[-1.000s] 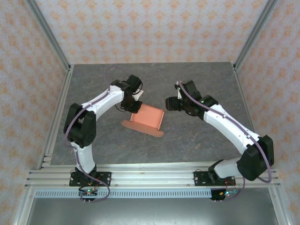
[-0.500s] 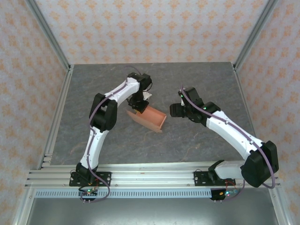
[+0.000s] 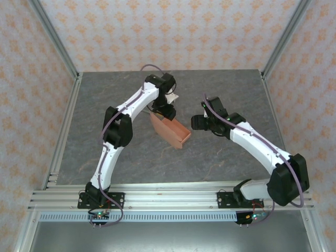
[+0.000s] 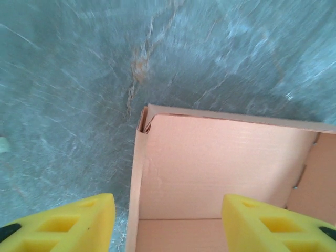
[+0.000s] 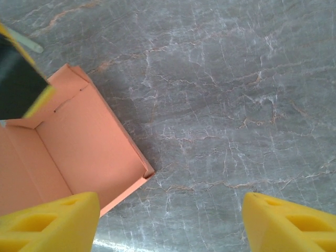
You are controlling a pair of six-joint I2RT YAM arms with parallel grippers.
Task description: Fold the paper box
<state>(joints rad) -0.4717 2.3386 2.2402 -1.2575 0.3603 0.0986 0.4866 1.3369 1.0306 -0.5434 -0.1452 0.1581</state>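
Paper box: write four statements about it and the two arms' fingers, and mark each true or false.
1. The paper box stands as an open tray with raised walls. True.
2. The left fingers are spread, one box wall between them. True.
3. The right fingers are clamped on the box. False: they are spread open beside it, over the table.
4. A lid covers the box. False: its top is open, the inside showing.

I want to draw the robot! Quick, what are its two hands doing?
Left gripper: open, straddling a wall of the paper box.
Right gripper: open, holding nothing.
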